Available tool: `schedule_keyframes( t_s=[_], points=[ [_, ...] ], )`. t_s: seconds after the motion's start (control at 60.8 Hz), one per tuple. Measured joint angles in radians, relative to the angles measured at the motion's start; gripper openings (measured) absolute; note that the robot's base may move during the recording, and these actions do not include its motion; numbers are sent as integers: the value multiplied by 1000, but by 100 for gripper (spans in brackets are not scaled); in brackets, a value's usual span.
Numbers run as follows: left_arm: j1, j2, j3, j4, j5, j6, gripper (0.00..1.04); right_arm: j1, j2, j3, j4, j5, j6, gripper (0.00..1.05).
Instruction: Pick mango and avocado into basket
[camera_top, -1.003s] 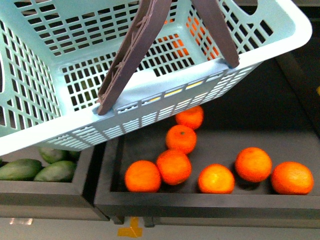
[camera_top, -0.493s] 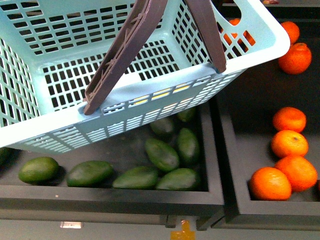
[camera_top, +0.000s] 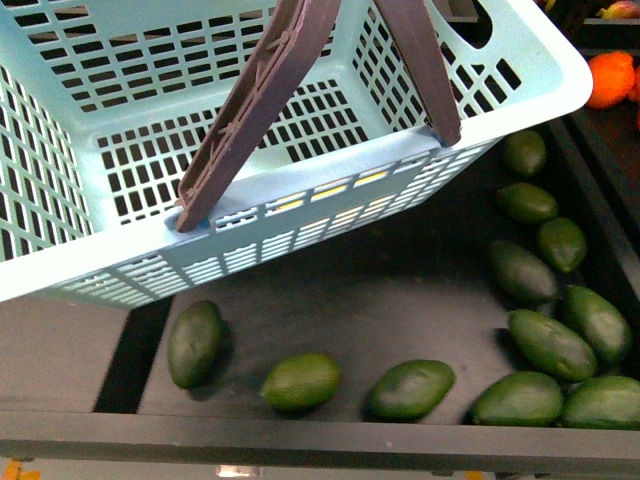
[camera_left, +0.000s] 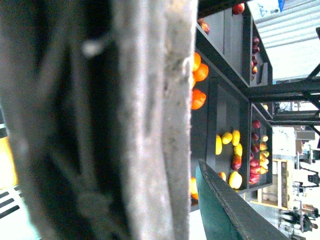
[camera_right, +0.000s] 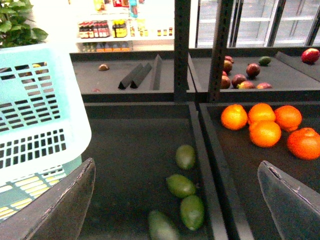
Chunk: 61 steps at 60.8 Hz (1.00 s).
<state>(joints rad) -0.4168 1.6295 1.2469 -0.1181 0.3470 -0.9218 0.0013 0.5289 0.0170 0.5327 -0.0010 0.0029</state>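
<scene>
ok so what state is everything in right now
basket: held up, no fruit seen inside
handle: swung up
avocados: lying loose in bin, none gripped
oranges: lying loose, untouched
right gripper: open, empty

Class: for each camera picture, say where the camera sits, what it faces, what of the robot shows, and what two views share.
Front view: on the robot's body, looking down past the basket onto a bin of avocados; no arm shows.
Left wrist view: on the left wrist; a blurred grey thing blocks most, oranges beyond.
Right wrist view: on the right wrist, facing across the bin; the right gripper frames it, open.
Shared: front and right wrist views both show basket, avocados and oranges.
</scene>
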Motion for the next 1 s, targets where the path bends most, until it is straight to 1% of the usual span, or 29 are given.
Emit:
schedule_keyframes(
  t_s=[0.329, 0.559, 0.576, 0.592, 0.608, 0.625, 0.658, 0.691, 0.724, 0.74, 0.806, 0.822, 0.855, 0.937, 0.97, 0.987, 1.003],
  points=[
    [0, 0, 0, 0, 1, 4, 29, 0, 0, 0, 0, 0, 0, 96],
    [17, 1, 0, 0, -22, 18, 29, 0, 1, 0, 0, -2, 0, 96],
    [16, 1, 0, 0, -22, 18, 29, 8, 6, 5, -29, 33, 15, 96],
    [15, 2, 0, 0, -20, 19, 29, 18, 10, 24, -98, 98, 32, 96],
    [14, 2, 0, 0, -19, 19, 29, 22, 14, 34, -135, 122, 49, 96],
    [13, 2, 0, 0, -16, 18, 29, 24, 28, 59, -215, 175, 69, 96],
    [13, 3, 0, 0, -13, 11, 29, 8, 58, 88, -310, 238, 106, 96],
    [12, 3, 0, 0, -10, 7, 29, -19, 94, 108, -370, 246, 119, 96],
    [9, 3, 0, 0, -7, 7, 29, -66, 150, 111, -374, 222, 124, 96],
    [8, 3, 0, 0, -5, 8, 29, -109, 196, 111, -350, 176, 124, 96],
    [5, 3, 0, 0, -3, 6, 29, -232, 340, 126, -233, 26, 87, 96],
    [4, 3, 0, 0, -2, 6, 29, -248, 361, 129, -215, 8, 75, 96],
    [3, 3, 0, 0, 2, 7, 29, -315, 450, 146, -137, -54, 40, 96],
    [0, 3, 0, 0, 13, 6, 29, -427, 619, 195, -10, -159, -38, 96],
    [0, 3, 0, 0, 15, 4, 29, -485, 721, 230, 57, -206, -92, 96],
    [0, 3, 0, 0, 16, 3, 29, -498, 747, 239, 71, -217, -107, 96],
    [0, 3, 0, 0, 16, 2, 29, -537, 824, 270, 106, -251, -153, 96]
  ],
)
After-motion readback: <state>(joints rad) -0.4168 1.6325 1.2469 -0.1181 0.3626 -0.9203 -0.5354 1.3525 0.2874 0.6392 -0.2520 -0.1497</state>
